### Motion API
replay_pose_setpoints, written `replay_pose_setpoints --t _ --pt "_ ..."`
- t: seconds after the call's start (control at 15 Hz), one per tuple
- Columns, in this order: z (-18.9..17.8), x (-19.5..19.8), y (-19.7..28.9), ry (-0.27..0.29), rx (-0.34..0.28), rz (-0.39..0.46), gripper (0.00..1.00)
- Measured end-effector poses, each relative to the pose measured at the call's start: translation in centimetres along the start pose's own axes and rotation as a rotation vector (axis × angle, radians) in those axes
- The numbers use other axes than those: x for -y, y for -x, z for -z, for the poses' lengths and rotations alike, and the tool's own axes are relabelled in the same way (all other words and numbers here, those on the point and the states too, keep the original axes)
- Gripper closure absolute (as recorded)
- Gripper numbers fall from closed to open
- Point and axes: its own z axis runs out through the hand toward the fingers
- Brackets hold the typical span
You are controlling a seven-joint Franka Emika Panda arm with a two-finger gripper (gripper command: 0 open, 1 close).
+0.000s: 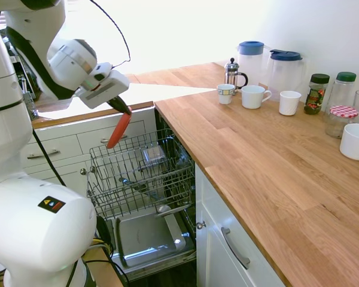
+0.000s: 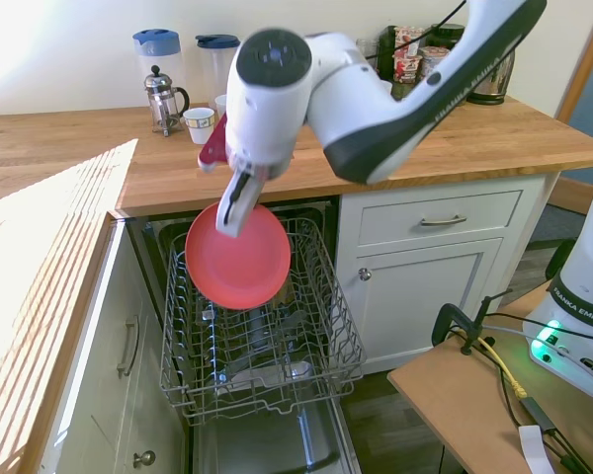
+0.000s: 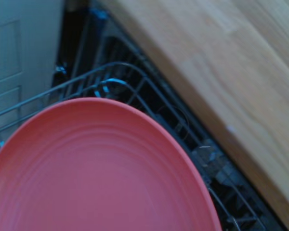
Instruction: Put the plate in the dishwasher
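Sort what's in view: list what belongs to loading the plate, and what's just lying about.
Job: plate, held on edge by the gripper above the rack of the open dishwasher.

Lying about: French press, two jugs, three mugs, jars, white bowl.

I see the wooden countertop [image 1: 269,161] filling the right of the frame; along its upper edge stand two blue-lidded jugs [image 1: 269,69], a French press [image 1: 233,73], three white mugs [image 1: 255,96], jars [image 1: 330,98] and a white bowl [image 1: 355,142].

Plate [image 3: 101,168] cropped in blurry wrist view
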Motion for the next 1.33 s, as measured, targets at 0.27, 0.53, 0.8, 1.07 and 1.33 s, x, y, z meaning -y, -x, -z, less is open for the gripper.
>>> replay_pose_setpoints --t 0.27,0.53,0.8,1.07,1.33 --pt "-1.2 6.5 5.4 -0.002 -0.259 0.142 1.00" --pt "-7.5 8.2 10.6 0.054 -0.327 0.218 1.00" --pt "-9.1 7.6 10.6 0.075 -0.313 0.211 1.00" --pt "-11.0 7.3 12.9 0.093 -0.284 0.225 1.00" --pt "-10.7 7.5 14.4 0.103 -0.260 0.229 0.00"
